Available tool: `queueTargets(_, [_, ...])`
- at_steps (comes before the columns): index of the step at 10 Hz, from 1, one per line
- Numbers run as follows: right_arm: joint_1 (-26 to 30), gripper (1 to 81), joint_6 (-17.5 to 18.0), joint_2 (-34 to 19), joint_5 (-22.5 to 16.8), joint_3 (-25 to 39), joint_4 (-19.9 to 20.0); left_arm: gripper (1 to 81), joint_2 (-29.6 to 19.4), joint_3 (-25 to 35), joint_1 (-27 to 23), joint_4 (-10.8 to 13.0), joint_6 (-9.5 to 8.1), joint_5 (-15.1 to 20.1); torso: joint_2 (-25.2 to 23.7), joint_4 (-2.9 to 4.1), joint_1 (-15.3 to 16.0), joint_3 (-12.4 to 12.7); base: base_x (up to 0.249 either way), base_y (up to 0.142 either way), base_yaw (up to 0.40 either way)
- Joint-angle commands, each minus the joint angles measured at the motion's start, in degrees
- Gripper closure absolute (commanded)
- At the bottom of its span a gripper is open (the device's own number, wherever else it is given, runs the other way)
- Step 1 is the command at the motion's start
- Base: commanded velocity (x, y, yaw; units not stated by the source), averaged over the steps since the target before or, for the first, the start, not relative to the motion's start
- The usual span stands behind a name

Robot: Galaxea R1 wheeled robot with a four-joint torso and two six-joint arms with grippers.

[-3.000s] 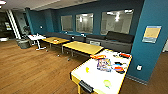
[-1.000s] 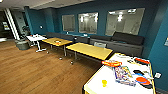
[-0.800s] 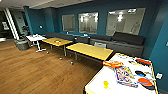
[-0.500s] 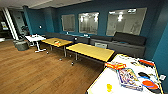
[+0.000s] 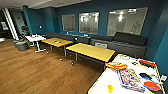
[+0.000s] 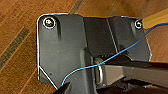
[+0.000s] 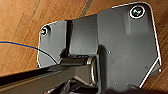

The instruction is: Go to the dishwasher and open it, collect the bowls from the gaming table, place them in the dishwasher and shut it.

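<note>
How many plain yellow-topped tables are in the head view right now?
2. The nearer yellow table stands mid-room, in front of the dark sofa; the farther yellow table is beyond it, beside the small white table. More could be hidden out of frame.

You have a wooden plank floor (image 5: 37, 72) running across the room, bounded by teal walls (image 5: 50, 20). Two yellow-topped tables (image 5: 91, 51) stand in a row, the farther one (image 5: 56, 42) carrying a small orange item too blurred to identify. Beyond them sits a white table (image 5: 35, 38), with a grey round stool (image 5: 22, 45) beside it. A dark bench sofa (image 5: 125, 41) lines the wall beneath three framed glass panels (image 5: 88, 22).
</note>
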Motion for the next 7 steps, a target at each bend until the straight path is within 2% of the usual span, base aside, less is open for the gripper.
queueTargets(1, [2.7, 1.0, -0.1, -0.1, -3.0, 0.3, -0.4, 1.0, -0.3, 0.3, -2.7, 0.5, 0.02, 2.9, 0.0, 0.00, 0.0, 0.0, 0.000, 0.000, 0.000])
queueTargets(6, [2.6, 1.0, -0.1, 0.0, -3.0, 0.2, -0.4, 1.0, -0.2, 0.3, -2.7, 1.1, 0.10, 2.8, 0.0, 0.00, 0.0, 0.0, 0.000, 0.000, 0.000])
queueTargets(7, [2.5, 1.0, -0.1, -0.1, -3.0, 0.2, -0.4, 1.0, -0.3, 0.3, -2.6, 1.3, 0.02, 2.8, 0.0, 0.00, 0.0, 0.0, 0.000, 0.000, -0.142])
